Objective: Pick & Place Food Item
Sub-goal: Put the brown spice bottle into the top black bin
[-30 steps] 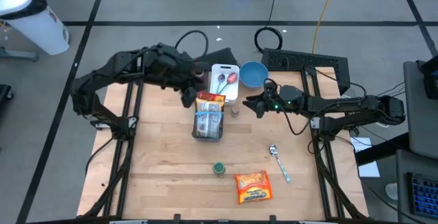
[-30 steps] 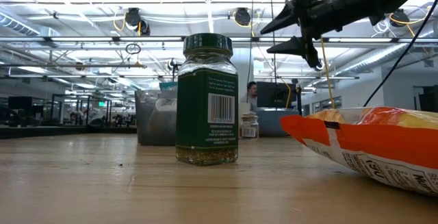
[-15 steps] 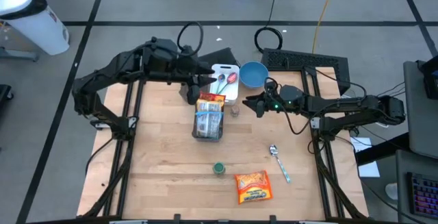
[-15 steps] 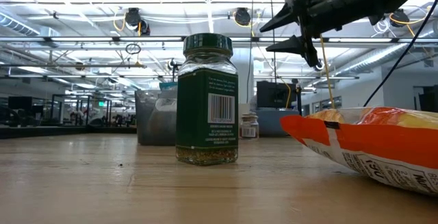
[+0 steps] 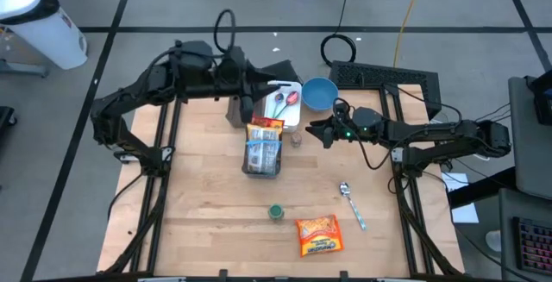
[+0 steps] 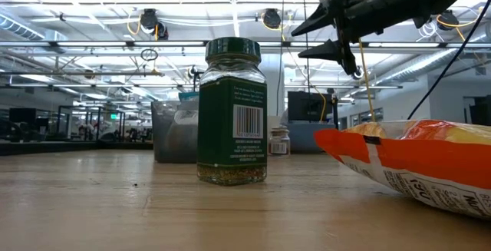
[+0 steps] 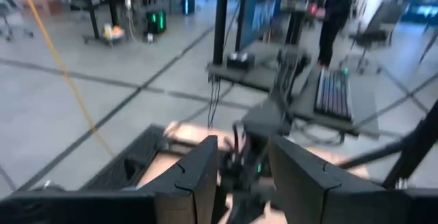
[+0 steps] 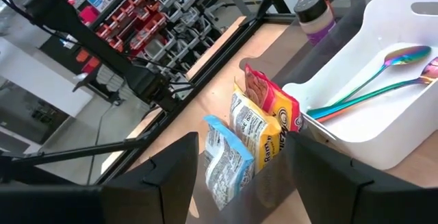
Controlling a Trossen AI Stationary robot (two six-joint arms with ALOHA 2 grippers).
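Two grippers: both released, holding nothing.
Left gripper (image 5: 269, 89): raised above the white tray (image 5: 278, 120) at the table's far side.
Right gripper (image 5: 313, 132): hovering beside the tray, jaws apart.
Snack packets (image 5: 263, 140): upright in a clear bin (image 5: 261, 171) mid-table.
Orange chip bag (image 5: 318, 235): flat near the front edge, beside a spice jar (image 5: 276, 212).

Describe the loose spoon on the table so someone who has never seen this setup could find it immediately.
Start at the wooden table seen from above and go to the side nearer the right arm, toward the front. The spoon lies flat there, just up and right of the orange snack bag. Unlike the spoons in the white tray, it sits alone on bare wood.
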